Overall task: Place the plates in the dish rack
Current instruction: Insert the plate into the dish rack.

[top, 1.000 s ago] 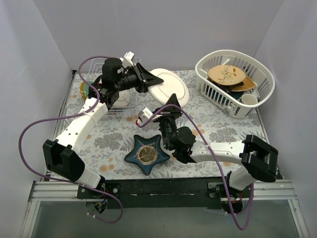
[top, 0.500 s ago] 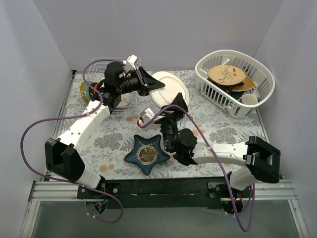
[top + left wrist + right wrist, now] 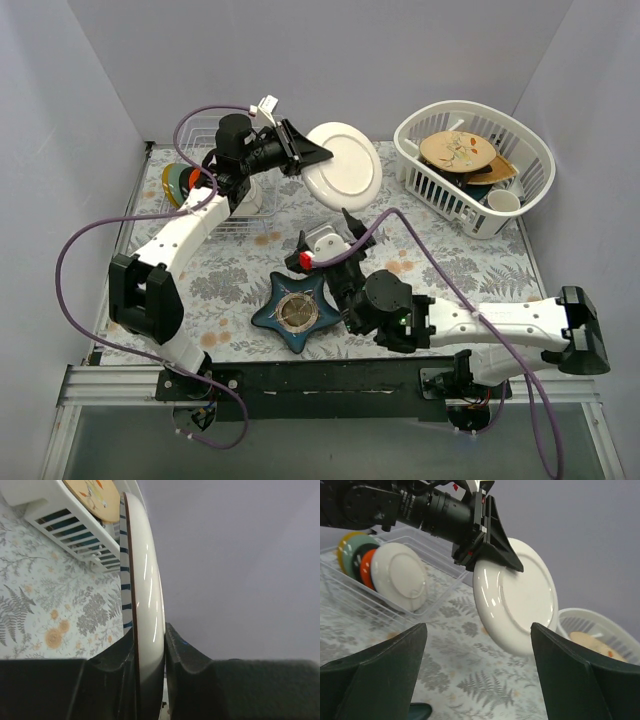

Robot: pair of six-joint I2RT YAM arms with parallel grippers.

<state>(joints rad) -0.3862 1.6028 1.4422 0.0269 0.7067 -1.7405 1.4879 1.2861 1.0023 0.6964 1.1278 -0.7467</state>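
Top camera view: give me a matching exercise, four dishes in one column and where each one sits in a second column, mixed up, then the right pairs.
Things:
1. off-white plate
2. star-shaped dish
3. tan plate
4. orange-red plate

Places:
A. standing on edge in the dish rack
B. lying in the white basket
C. clamped in the left gripper, off the table
D. flat on the table near the arms' bases

Pairs: 1-C, 2-D, 3-B, 4-A
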